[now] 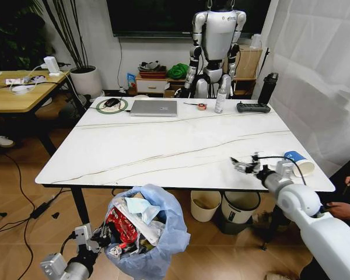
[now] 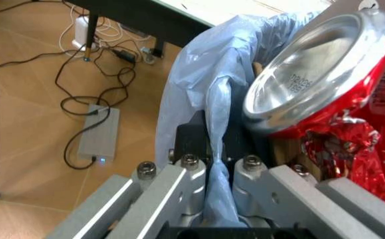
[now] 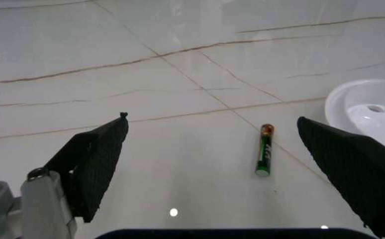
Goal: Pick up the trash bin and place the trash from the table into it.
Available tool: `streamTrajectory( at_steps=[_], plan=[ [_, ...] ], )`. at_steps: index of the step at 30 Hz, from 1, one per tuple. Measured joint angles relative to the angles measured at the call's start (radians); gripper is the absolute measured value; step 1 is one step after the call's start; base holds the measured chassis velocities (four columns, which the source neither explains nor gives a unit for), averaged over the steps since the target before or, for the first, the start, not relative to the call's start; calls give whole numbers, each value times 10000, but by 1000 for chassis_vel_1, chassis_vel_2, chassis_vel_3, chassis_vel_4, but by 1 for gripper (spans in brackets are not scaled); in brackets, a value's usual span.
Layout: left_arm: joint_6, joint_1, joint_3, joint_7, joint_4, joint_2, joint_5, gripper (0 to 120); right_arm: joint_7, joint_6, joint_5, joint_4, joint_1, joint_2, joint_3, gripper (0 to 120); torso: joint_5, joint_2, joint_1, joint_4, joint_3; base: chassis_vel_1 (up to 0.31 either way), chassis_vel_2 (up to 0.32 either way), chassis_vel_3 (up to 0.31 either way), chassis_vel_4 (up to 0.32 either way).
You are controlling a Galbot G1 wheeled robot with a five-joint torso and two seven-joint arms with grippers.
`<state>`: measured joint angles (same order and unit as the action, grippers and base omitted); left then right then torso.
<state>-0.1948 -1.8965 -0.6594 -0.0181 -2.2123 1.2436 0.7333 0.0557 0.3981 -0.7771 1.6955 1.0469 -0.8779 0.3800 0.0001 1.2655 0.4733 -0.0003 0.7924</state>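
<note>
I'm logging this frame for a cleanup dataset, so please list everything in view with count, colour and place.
table: one, white marble-look, centre.
trash bin: one, light-blue bag, below near table edge, holding a red can.
battery: one, green, on table between right fingers.
paper cup: one, blue-white, lying at right edge.
laptop: one, silver, far side.
white bottle: one, far side.
left gripper: shut on bin bag.
right gripper: open over table.

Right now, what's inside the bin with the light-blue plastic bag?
The light-blue-bagged trash bin, clamped at the rim by the left gripper, holds a crushed red can, pale-blue mask and wrappers. Anything deeper is covered.
</note>
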Motion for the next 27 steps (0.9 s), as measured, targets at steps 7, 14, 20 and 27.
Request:
streamTrajectory(
  at_steps=[7,14,20,27],
  plan=[
    [0,15,-23,1,-26,-32,12,0,-34,-65,-57,-379,25,-39,88,93,0,0,0,1,0,0,0,0,0],
    [0,7,-31,4,-40,-29,12,0,-38,-159,-28,-828,-84,-138,42,88,-2,0,-3,2,-1,0,0,0,0],
    [0,9,-28,5,-51,-38,20,0,-62,-262,207,-1098,-80,-151,9,69,-7,2,-3,0,-2,0,0,0,0],
    [1,25,-44,6,-52,-88,71,0,-88,-281,207,-1141,-47,-140,24,45,-2,3,-3,0,-3,0,0,0,0]
  ],
)
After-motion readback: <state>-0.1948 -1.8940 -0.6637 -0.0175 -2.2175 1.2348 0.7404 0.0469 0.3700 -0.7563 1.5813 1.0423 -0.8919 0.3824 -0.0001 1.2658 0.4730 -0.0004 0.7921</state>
